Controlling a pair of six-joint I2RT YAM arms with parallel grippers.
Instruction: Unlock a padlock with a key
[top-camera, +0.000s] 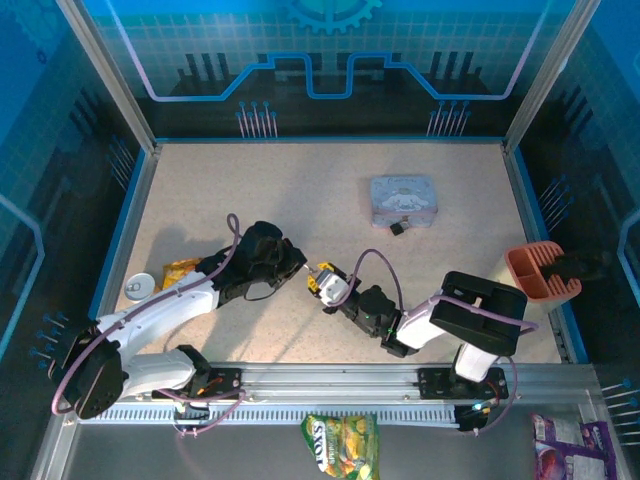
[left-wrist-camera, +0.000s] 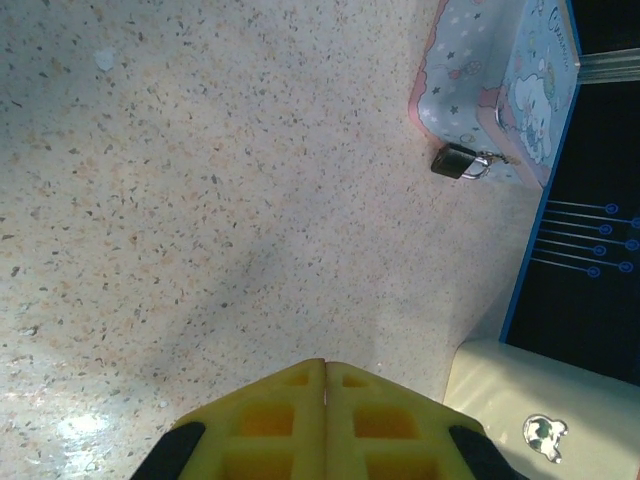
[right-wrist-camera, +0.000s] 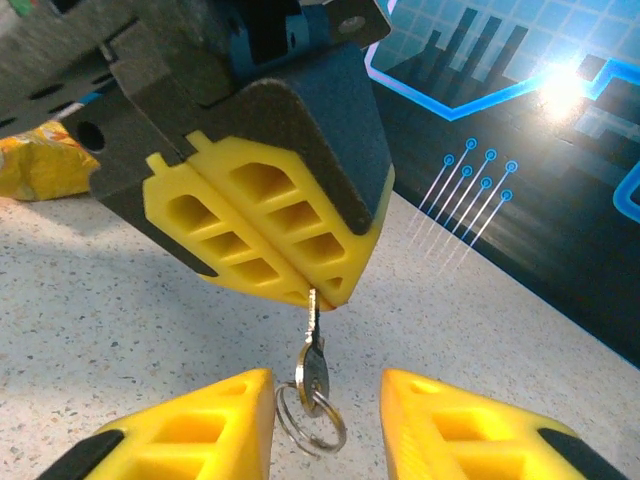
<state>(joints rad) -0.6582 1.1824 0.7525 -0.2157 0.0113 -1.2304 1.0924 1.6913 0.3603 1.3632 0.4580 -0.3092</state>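
Observation:
The key (right-wrist-camera: 314, 365), a small silvery key with a split ring (right-wrist-camera: 310, 420) through its head, hangs blade-up from my left gripper (right-wrist-camera: 310, 290), which is shut on the blade tip. My right gripper (right-wrist-camera: 326, 378) stands open with a yellow finger on each side of the key's head and a gap on both sides. From above, the two grippers meet tip to tip near the table's front middle, left gripper (top-camera: 302, 266) and right gripper (top-camera: 326, 282). The padlock (top-camera: 398, 228), small and dark with a thin shackle, lies against the pale blue tin (top-camera: 403, 198). The padlock (left-wrist-camera: 455, 162) lies to the right of my left gripper (left-wrist-camera: 325, 365) and a little further back.
An orange-yellow snack packet (top-camera: 180, 270) and a round can (top-camera: 139, 287) lie by the left arm. A terracotta tray (top-camera: 540, 272) sits at the right edge. A green packet (top-camera: 340, 440) and a purple one (top-camera: 560, 450) lie below the front rail.

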